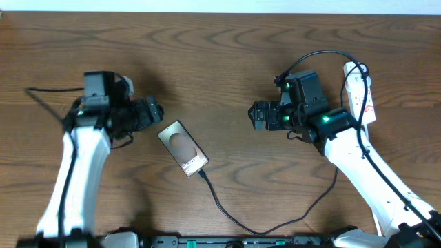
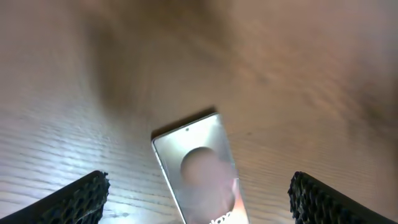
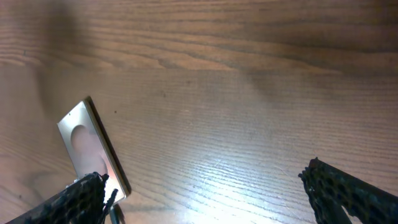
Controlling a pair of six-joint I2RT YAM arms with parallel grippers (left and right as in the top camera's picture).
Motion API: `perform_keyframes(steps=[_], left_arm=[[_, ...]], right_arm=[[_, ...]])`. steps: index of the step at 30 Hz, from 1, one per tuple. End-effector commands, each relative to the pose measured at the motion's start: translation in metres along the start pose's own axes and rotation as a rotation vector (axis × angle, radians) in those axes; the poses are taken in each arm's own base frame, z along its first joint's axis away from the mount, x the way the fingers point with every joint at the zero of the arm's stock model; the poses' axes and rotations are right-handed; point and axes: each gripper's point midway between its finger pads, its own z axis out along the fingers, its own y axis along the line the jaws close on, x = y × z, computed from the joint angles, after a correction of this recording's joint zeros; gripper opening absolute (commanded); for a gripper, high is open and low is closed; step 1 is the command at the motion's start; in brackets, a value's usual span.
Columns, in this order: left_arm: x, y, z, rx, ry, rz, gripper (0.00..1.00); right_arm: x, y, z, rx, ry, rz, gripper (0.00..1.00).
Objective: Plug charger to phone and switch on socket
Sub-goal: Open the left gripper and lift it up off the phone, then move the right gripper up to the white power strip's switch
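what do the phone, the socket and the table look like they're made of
Phone: likely glass or glossy plastic with a silvery edge; its face catches glare in the wrist views. Socket: smooth white plastic, by its uniform moulded look. Table: wood or wood-look laminate, brown grain with a soft sheen; cannot tell which.

Phone (image 2: 198, 165) flat on wooden table (image 2: 280, 74), blurred, between spread black fingertips (image 2: 78, 198) of left tool (image 2: 202, 199)
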Motion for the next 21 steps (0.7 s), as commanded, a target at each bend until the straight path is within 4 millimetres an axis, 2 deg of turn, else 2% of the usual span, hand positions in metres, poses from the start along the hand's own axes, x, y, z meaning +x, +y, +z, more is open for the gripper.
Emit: perform_keyframes(steps=[1, 5, 8, 10, 17, 21], left_arm=[[-0.011, -0.01, -0.032, 0.011, -0.119, 0.141, 0.93], [-0.015, -0.017, -0.053, 0.024, -0.193, 0.164, 0.93], [-0.016, -0.02, -0.062, 0.032, -0.219, 0.172, 0.93], [-0.018, -0.02, -0.065, 0.025, -0.235, 0.174, 0.93], [-0.028, 0.002, -0.068, -0.111, -0.286, 0.159, 0.93], [-0.035, 0.001, -0.07, -0.115, -0.316, 0.179, 0.93]], right_arm=[[-0.003, 0.001, -0.004, 0.007, -0.017, -0.022, 0.99], [-0.002, 0.0, -0.004, 0.009, -0.012, -0.021, 0.99], [0.0, 0.0, -0.004, 0.011, -0.006, -0.02, 0.99], [-0.001, 0.0, -0.004, 0.012, -0.007, -0.02, 0.99], [0.004, -0.009, -0.004, 0.058, 0.007, -0.014, 0.99], [0.006, -0.01, -0.004, 0.062, 0.017, -0.012, 0.99]])
